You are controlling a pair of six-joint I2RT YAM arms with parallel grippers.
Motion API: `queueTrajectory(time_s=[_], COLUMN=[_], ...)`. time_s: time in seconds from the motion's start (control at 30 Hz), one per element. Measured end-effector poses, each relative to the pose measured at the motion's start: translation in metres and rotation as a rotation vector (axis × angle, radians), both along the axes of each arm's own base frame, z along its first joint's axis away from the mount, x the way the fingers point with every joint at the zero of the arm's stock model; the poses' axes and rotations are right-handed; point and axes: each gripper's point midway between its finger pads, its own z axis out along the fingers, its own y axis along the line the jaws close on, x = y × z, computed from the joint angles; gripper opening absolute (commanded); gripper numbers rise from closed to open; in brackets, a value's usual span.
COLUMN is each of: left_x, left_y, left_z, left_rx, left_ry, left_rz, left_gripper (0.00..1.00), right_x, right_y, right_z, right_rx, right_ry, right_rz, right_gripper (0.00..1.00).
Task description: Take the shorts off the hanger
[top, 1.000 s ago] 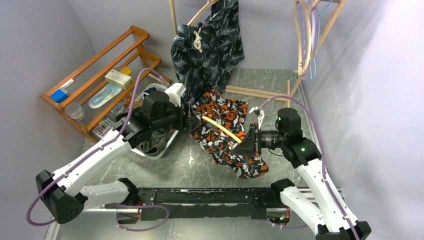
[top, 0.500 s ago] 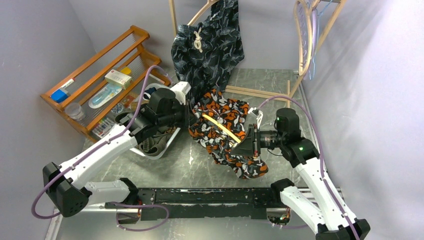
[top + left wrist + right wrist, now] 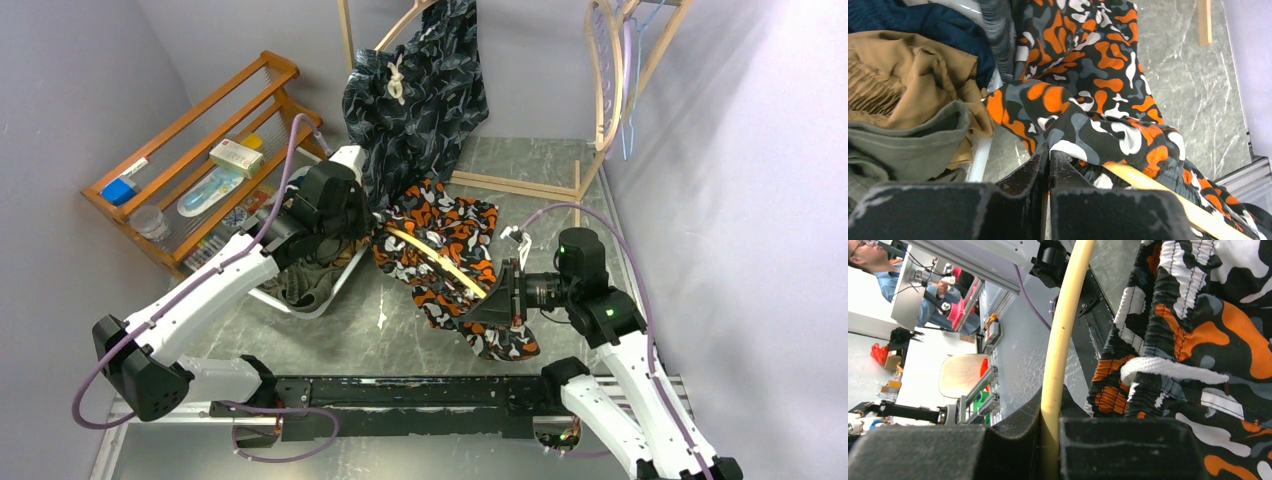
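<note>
At far left a wooden rack (image 3: 195, 150) stands against the wall. Beside it, a white basket (image 3: 337, 288) contains the tan shorts (image 3: 908, 80), navy shorts (image 3: 923, 22) and olive shorts (image 3: 903, 145), bunched together. The left gripper (image 3: 1049, 152) reaches over the basket rim; its jaws are closed tight on a fold at the left edge of the camo shorts (image 3: 455, 235). These shorts hang over the hanger (image 3: 440, 265), a pale bar running diagonally through the fabric, with their lower end draped onto the table (image 3: 390, 335). Behind them, the leaf-print shorts (image 3: 420, 90) hang from a wooden stand (image 3: 347, 30). The right gripper (image 3: 1050, 412) clamps the right end of the hanger bar between its pads.
</note>
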Motion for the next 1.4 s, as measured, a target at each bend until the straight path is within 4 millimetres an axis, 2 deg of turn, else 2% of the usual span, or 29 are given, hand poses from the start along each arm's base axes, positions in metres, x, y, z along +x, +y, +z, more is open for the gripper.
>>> queueTrajectory(time_s=[0.17, 0.43, 0.6, 0.7, 0.73, 0.8, 0.9, 0.97, 1.1, 1.2, 1.3, 1.4], left_x=[0.011, 0.015, 0.023, 0.019, 0.016, 0.011, 0.002, -0.007, -0.029, -0.040, -0.050, -0.051], left_y=[0.020, 0.037, 0.062, 0.064, 0.063, 0.060, 0.049, 0.043, 0.026, 0.007, -0.020, -0.035], left_z=[-0.006, -0.020, -0.034, -0.042, -0.043, -0.040, -0.021, -0.005, 0.027, 0.027, 0.002, -0.026], left_rx=[-0.012, -0.018, 0.026, 0.033, 0.029, 0.005, -0.083, -0.146, -0.249, -0.257, -0.210, -0.162], left_ry=[0.038, 0.085, 0.095, 0.110, 0.115, 0.111, 0.055, 0.005, -0.093, -0.094, -0.027, 0.045], left_rz=[0.063, 0.125, 0.209, 0.203, 0.192, 0.163, 0.090, 0.036, -0.120, -0.219, -0.301, -0.328], left_gripper=[0.07, 0.07, 0.07, 0.09, 0.14, 0.31, 0.62, 0.76, 0.79, 0.79, 0.79, 0.80], right_x=[-0.007, -0.017, -0.033, -0.036, -0.035, -0.028, -0.010, 0.002, 0.020, 0.026, 0.029, 0.031], right_y=[-0.002, -0.005, -0.007, -0.007, -0.007, -0.006, -0.004, -0.002, 0.001, 0.003, 0.006, 0.007], right_z=[0.001, 0.007, 0.017, 0.021, 0.020, 0.016, 0.005, -0.007, -0.031, -0.031, -0.024, -0.023], right_rx=[0.010, 0.028, 0.070, 0.080, 0.077, 0.060, 0.016, -0.015, -0.055, -0.045, -0.023, -0.018], right_ry=[-0.019, -0.040, -0.059, -0.072, -0.072, -0.063, -0.017, 0.035, 0.137, 0.160, 0.151, 0.160], right_rz=[0.006, 0.011, 0.061, 0.062, 0.055, 0.029, -0.028, -0.063, -0.124, -0.147, -0.152, -0.151], right_gripper=[0.00, 0.00, 0.00, 0.00, 0.00, 0.00, 0.00, 0.00, 0.00, 0.00, 0.00, 0.00])
